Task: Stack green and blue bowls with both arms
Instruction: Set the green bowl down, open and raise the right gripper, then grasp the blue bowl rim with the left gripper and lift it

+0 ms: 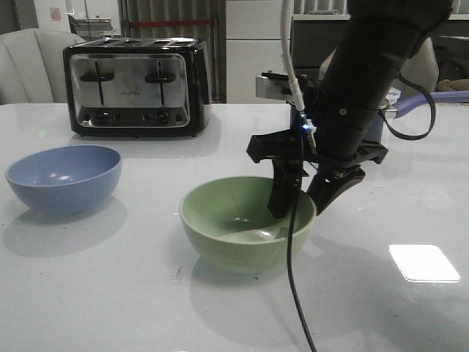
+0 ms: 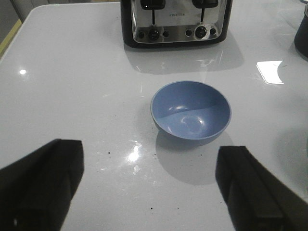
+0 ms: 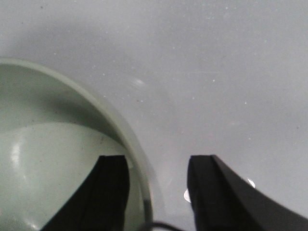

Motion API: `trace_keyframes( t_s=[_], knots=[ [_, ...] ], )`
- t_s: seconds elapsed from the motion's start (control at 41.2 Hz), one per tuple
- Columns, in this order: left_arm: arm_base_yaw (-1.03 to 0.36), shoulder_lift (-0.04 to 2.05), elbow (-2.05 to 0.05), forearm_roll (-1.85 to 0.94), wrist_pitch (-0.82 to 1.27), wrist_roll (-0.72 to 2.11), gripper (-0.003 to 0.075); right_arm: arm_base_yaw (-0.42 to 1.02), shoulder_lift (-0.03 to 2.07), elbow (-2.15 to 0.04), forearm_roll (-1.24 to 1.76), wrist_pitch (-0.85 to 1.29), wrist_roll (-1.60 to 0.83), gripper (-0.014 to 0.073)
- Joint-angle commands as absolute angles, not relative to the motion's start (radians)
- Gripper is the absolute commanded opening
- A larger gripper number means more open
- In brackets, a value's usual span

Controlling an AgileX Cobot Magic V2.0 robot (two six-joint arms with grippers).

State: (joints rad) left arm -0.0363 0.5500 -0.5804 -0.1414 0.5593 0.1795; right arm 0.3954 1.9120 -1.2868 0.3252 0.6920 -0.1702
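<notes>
The pale green bowl sits upright at the table's middle. My right gripper is open and straddles its right rim, one finger inside the bowl and one outside; the right wrist view shows the rim between the two fingers, with a gap on the outer side. The greyish blue bowl sits upright at the left, and the left wrist view shows it ahead of my left gripper, which is open, empty and apart from it. The left arm does not show in the front view.
A black and chrome toaster stands at the back left, behind the blue bowl. The right arm's black cable hangs down in front of the green bowl. A bright light patch lies on the table at the right.
</notes>
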Motion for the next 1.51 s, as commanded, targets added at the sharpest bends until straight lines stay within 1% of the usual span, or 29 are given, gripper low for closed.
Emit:
trace_keyframes(
  t_s=[0.0,0.146,0.316,0.437,0.607,0.826,1.02,1.263,1.336,1.481],
  knots=[
    [-0.044,0.557,-0.609,-0.146,0.481,0.176,0.0612,0.395,1.813,-1.308,0.323,0.664,-0.201,0.0452],
    [-0.044,0.557,-0.609,-0.146,0.483,0.176,0.0612,0.401,1.688,-1.267,0.322,0.658,-0.261,0.0444],
    [-0.044,0.557,-0.609,-0.146,0.488,0.176,0.0612,0.444,1.456,-1.143,0.322,0.634,-0.396,0.0444],
    [-0.044,0.574,-0.611,-0.146,0.495,0.176,0.0612,0.478,1.303,-1.056,0.322,0.633,-0.440,0.0444],
    [-0.044,0.674,-0.665,-0.146,0.567,0.180,0.0612,0.497,1.118,-0.937,0.322,0.643,-0.440,0.0444],
    [-0.044,0.883,-0.770,-0.146,0.640,0.180,0.0612,0.497,0.933,-0.801,0.324,0.647,-0.434,0.0444],
    [-0.044,1.092,-0.867,-0.146,0.645,0.180,0.0612,0.497,0.863,-0.743,0.325,0.652,-0.432,0.0444],
    [-0.044,1.372,-1.022,-0.154,0.621,0.180,0.0608,0.497,0.863,-0.741,0.325,0.659,-0.432,0.0444],
    [-0.044,1.448,-1.069,-0.163,0.623,0.180,0.0582,0.497,0.863,-0.741,0.325,0.659,-0.432,0.0444],
    [-0.044,1.586,-1.164,-0.177,0.621,0.180,0.0501,0.497,0.863,-0.741,0.325,0.661,-0.432,0.0444]
  ],
)
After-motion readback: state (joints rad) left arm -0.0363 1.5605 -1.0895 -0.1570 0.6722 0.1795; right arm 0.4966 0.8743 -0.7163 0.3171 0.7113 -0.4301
